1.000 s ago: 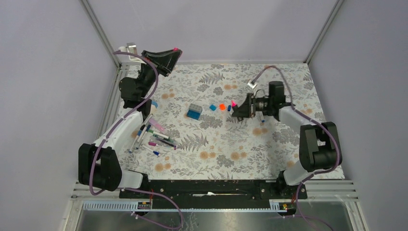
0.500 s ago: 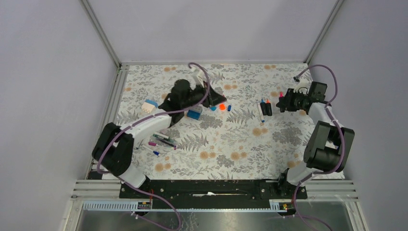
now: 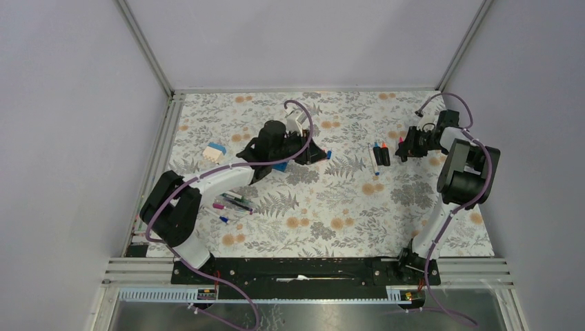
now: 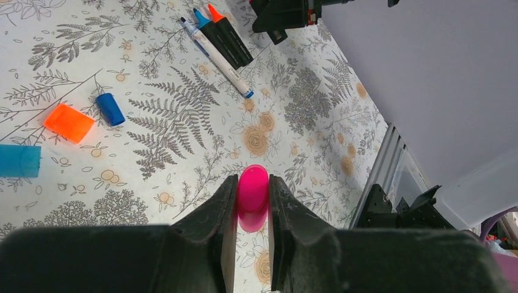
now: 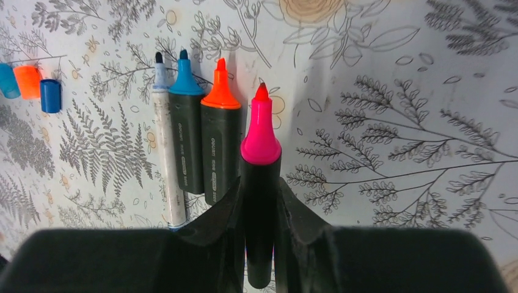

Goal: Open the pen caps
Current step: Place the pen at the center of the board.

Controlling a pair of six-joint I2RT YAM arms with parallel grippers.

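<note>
- The left gripper (image 4: 253, 183) squeezed a pink cap (image 4: 252, 201) tight between its fingers, over the flowery table (image 4: 293, 110).
- An orange cap (image 4: 68, 122), a small blue cap (image 4: 110, 108) and a light blue cap (image 4: 18, 160) lay close together on the table.
- The right gripper (image 5: 259, 186) gripped a pink highlighter (image 5: 261, 143) with its tip bare, just beside an orange highlighter (image 5: 220, 140).

Floral-print worktop (image 3: 331, 207) has a white-and-blue block (image 3: 215, 152) on the left, a pile of pens (image 3: 231, 201) near it, and three bare-tipped markers (image 5: 188, 134) side by side on the right.
</note>
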